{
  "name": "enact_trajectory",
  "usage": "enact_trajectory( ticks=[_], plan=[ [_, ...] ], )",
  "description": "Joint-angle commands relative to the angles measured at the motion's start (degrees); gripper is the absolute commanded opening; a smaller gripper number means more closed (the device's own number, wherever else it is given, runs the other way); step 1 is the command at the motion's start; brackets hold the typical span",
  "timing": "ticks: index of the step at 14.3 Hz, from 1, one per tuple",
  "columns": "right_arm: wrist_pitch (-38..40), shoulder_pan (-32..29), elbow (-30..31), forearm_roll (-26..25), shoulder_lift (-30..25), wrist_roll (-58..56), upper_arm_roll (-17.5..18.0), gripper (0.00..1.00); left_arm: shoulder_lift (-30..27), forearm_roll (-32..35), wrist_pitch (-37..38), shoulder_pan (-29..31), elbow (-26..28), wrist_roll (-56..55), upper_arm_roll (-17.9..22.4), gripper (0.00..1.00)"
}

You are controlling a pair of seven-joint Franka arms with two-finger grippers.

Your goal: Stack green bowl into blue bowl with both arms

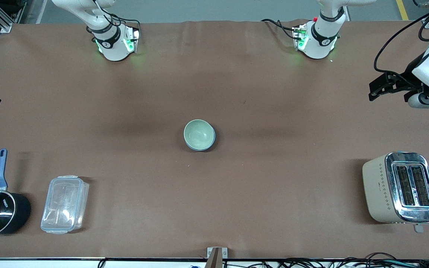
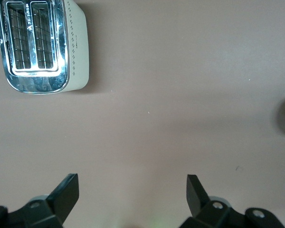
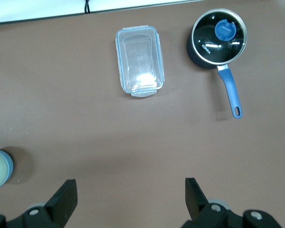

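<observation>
**Green bowl nested in blue bowl at table centre; both grippers open and empty**

Front view, centre of frame: the green bowl [image 1: 199, 133] sits inside the blue bowl [image 1: 204, 146], upright. Only a thin crescent of the blue rim and outer wall shows around its lower edge.

Left gripper [image 1: 380, 86]: at the right edge of the frame, over bare table at the left arm's end, well apart from the bowls. In the left wrist view the fingers [image 2: 66, 192] stand wide apart with nothing between them.

Right gripper [image 3: 130, 197]: in the front view only a dark part shows at the left edge. In the right wrist view its fingers [image 3: 64, 197] are spread wide over bare table, holding nothing.

Lower right of the front view: toaster [image 1: 400, 188]. Lower left: saucepan [image 1: 0, 212], with a clear plastic container [image 1: 64, 204] just beside it.
</observation>
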State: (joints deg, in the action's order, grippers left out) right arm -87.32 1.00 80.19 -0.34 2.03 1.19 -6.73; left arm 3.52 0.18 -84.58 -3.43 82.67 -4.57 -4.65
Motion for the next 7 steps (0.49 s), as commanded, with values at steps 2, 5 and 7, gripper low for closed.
enact_trajectory(
  ticks=[2,5,7],
  plan=[
    [1.4,-0.7,-0.8,1.0,-0.2,-0.3,0.4,1.00,-0.2,-0.2,1.7,-0.5,-0.1,-0.4,0.2,1.00],
    [1.6,-0.6,-0.8,1.0,-0.2,-0.3,0.2,1.00,-0.4,-0.4,2.0,-0.1,-0.1,-0.4,0.2,1.00],
    [1.6,-0.1,-0.8,1.0,-0.2,-0.3,0.1,1.00,-0.7,-0.8,2.0,0.0,-0.1,-0.4,0.2,1.00]
  ],
)
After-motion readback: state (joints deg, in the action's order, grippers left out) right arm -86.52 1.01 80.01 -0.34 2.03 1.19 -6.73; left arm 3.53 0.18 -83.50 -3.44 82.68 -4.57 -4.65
